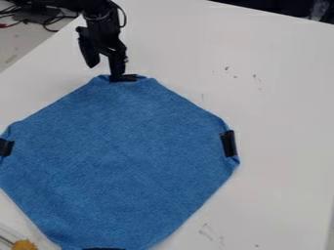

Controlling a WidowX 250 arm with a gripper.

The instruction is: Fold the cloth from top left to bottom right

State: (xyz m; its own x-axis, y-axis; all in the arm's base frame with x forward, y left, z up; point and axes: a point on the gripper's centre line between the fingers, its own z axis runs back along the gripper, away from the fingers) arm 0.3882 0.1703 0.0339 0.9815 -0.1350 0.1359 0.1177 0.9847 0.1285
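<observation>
On the near part of the tabletop (281, 107), toward its left edge, the blue cloth (124, 161) lies spread out as a broad diamond with blunted corners, its weave fine and its surface nearly flat. A short black strip marks each corner: the far strip (124, 78) lies across the corner toward the far edge of the tabletop, the left strip (6, 148) is cut by the border of the view, the right strip (228, 143) stands along a slightly puckered corner, and the near strip (103, 249) is partly visible at the bottom. Above the far corner of the cloth hangs the black gripper (105, 71), its two fingers spread wide; the tip of one meets the far strip, while the other is set off to the left, over bare tabletop. The arm (101, 10) enters from the upper left. Small dark marks (226, 68) dot the tabletop beyond the cloth, and fainter scuffs (207, 232) occur to its near right. Beside the near left side of the cloth is a yellow-orange object (25, 245), too little shown to identify. Past the tabletop's left edge, cables (49, 22) lie tangled.
</observation>
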